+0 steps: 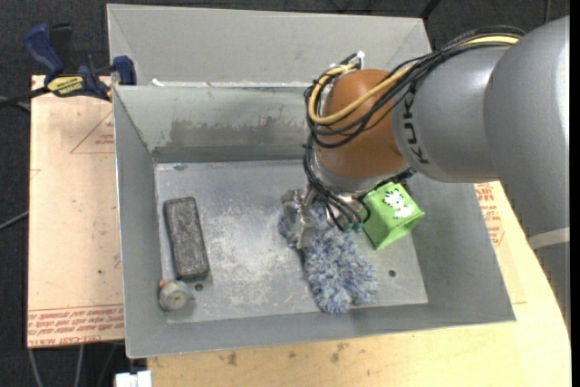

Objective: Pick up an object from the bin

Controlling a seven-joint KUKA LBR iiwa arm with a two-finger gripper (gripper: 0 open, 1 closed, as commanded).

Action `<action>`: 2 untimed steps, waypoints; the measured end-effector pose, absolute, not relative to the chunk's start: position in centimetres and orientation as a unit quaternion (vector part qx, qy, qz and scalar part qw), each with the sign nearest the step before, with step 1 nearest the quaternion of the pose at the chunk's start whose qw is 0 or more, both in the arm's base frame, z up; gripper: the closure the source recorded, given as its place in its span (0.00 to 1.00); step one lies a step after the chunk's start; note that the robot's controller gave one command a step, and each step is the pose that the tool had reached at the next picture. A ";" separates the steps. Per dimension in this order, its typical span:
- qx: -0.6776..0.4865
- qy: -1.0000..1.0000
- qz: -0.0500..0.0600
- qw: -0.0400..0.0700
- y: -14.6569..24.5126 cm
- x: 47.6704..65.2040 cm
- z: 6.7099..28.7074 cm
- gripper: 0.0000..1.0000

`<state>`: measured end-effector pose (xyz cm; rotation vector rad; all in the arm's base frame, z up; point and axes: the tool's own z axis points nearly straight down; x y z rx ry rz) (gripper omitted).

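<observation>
Gripper (299,227) is positioned at the top edge of the blue-grey fuzzy cloth (337,278), apparently touching it, green block (391,215) just beside; grip state cannot be told.

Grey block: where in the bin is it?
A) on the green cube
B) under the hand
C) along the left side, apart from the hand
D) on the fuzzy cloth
C: the grey block lies along the left side of the bin, while the hand is over the blue-grey fuzzy cloth right of centre.
</observation>
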<state>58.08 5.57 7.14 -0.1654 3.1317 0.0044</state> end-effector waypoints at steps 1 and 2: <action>-0.053 0.999 0.001 0.003 5.6 58.1 7.1 1.00; -0.051 0.999 0.001 -0.002 5.7 59.0 12.1 1.00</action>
